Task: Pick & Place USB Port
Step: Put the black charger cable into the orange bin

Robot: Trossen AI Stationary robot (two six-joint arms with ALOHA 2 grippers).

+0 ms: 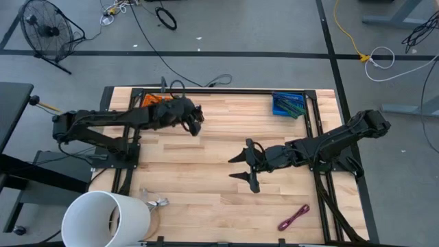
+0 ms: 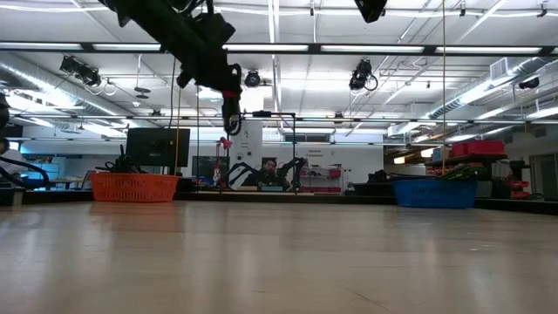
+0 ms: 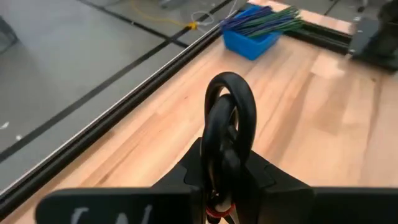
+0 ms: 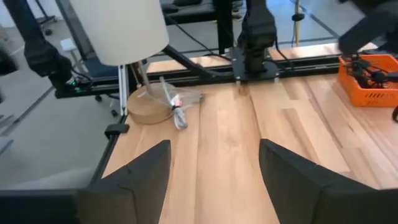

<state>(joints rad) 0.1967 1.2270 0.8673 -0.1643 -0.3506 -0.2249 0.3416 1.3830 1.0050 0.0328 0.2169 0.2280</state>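
A: Pale butcher-block wood fills the overhead picture, the slatted wooden table [image 1: 206, 137]. The left gripper [image 1: 194, 121] sits over the far half, just off the orange plastic basket [image 1: 152, 103] in the far left corner, with a dark looped USB cable [image 1: 186, 122] pinched in it. The right gripper [image 1: 245, 167] waits near mid-table, fingers spread wide, holding nothing.

B: And the destination?

A: My guess is the orange plastic basket in the far left corner, already stuffed with cables. A loose magenta cable [image 1: 293, 217] lies near the front edge, and a white cylindrical lamp shade [image 1: 106, 218] covers the front left corner.

B: Table level?

A: The left gripper [image 2: 230, 94] hangs well above the surface, the cable [image 2: 228, 118] dangling straight down from it. The orange basket [image 2: 134, 186] and blue bin [image 2: 434, 192] sit at the back edge.

B: Left wrist?

A: The jaws are narrow, clamped on the black cable loop [image 3: 229, 127], which stands up between them; a red band shows at the base. The blue bin [image 3: 256, 34] lies ahead across bare wood.

B: Right wrist?

A: Two dark fingers [image 4: 142, 171] set far apart, nothing between. Beyond, a clear bagged item [image 4: 176, 107] by the lamp's round wooden base [image 4: 148, 109].

B: Risks?

A: The grip catches only part of the coil. I'd judge it could slip or uncoil in transit, and the dangling tail might snag the basket's rim on release.
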